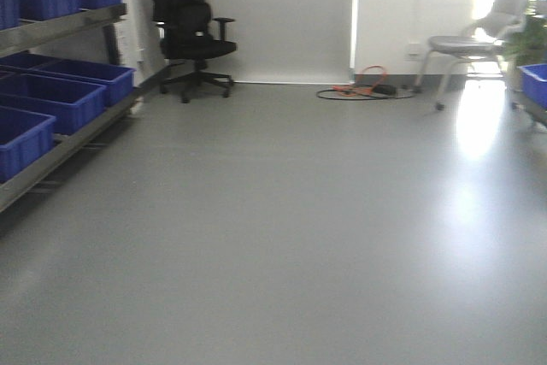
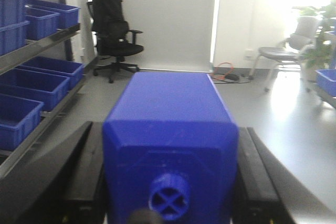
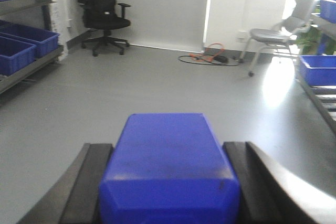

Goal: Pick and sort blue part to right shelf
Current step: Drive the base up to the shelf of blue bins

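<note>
Grey polished floor runs to a black office chair point(image 1: 192, 32). The left gripper point(image 2: 168, 129) clenches the blue part point(image 2: 168, 98), smooth, boxy and round-capped, between its jaws. The right gripper point(image 3: 168, 148) clenches a similar blue block point(image 3: 168, 187). The steel, roller-tracked right shelf point(image 3: 323, 95) stands well right of the chair.

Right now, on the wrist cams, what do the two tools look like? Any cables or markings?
The left tool and right tool look alike. Each has two matte black fingers, flat-sided slabs whose outer edges flare wider toward the camera. No cables, labels or markings show on them. The arms themselves are out of view in all three cameras.
</note>
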You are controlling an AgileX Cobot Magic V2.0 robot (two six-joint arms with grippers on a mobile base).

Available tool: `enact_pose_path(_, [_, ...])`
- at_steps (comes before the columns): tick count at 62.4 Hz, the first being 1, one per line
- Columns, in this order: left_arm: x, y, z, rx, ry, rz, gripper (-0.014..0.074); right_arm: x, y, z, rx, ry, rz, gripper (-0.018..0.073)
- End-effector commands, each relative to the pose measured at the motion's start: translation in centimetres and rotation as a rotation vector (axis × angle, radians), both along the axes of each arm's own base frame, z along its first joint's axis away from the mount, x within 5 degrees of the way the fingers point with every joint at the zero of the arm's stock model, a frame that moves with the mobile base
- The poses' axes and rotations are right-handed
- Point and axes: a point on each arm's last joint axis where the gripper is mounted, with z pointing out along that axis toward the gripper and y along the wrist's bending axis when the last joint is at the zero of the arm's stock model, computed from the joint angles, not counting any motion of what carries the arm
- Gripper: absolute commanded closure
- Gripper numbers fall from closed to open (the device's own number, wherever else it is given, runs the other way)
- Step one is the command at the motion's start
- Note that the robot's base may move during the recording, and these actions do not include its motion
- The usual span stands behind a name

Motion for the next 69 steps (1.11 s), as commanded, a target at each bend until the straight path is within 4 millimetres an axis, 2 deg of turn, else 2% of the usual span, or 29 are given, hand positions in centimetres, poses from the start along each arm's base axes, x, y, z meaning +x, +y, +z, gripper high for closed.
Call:
enact_pose_path(1, [-0.14, -0.02, 1.84, -0.009, -0.122, -0.003, 0.0265, -0.11, -0.04, 1.83, -0.002, -0.119, -0.005, 0.0115])
enact_pose_path(69, [-0.14, -0.02, 1.84, -0.009, -0.122, -0.003, 0.0265, -0.11, -0.04, 1.83, -0.002, -0.119, -0.005, 0.0115])
